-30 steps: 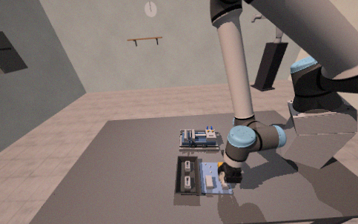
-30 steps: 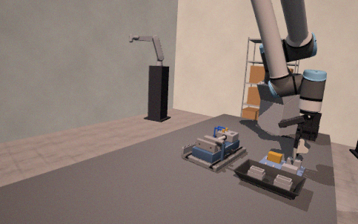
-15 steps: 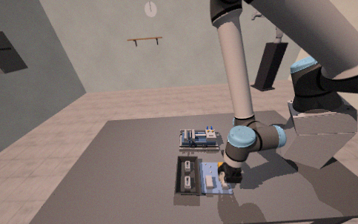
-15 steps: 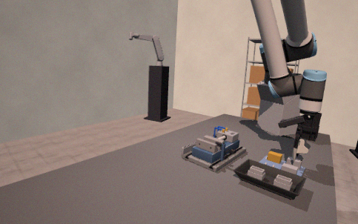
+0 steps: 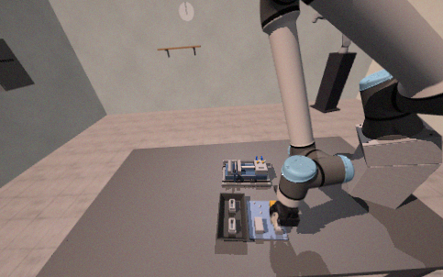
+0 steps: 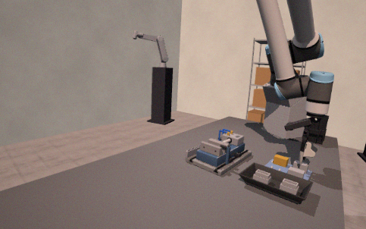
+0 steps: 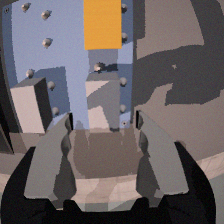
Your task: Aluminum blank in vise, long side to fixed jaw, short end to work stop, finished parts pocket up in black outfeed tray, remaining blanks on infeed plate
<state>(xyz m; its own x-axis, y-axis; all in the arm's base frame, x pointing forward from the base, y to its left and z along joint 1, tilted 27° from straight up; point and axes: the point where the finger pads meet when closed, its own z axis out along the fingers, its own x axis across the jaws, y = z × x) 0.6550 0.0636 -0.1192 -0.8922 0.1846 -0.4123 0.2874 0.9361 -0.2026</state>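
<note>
Taking twelve o'clock as the top of the wrist view, the gripper (image 5: 276, 224) (image 6: 305, 157) (image 7: 104, 112) has its fingers spread partway, a fair gap between the tips and nothing pinched; whether a tip touches a block cannot be told. Closest is the right-hand gray blank (image 6: 304, 166) (image 7: 103, 102), just ahead at twelve, lined up with the gap. The left-hand gray blank (image 5: 259, 225) (image 6: 296, 172) (image 7: 32, 105) lies near, at about ten. Farther out at twelve is the yellow brass blank (image 5: 272, 203) (image 6: 281, 161) (image 7: 103, 24). All three are on the blue infeed plate (image 5: 252, 211) (image 6: 270, 165) (image 7: 77, 100). Now by the top view's clock, the black outfeed tray (image 5: 222, 217) (image 6: 267, 189) sits beside the plate at nine, with two finished parts, one (image 5: 232, 226) (image 6: 289, 186) toward six, the other (image 5: 232, 204) (image 6: 262, 176) toward twelve, pockets up. Farthest, at eleven from the gripper, stands the vise (image 5: 246, 177) (image 6: 211, 157), well apart from it.
</note>
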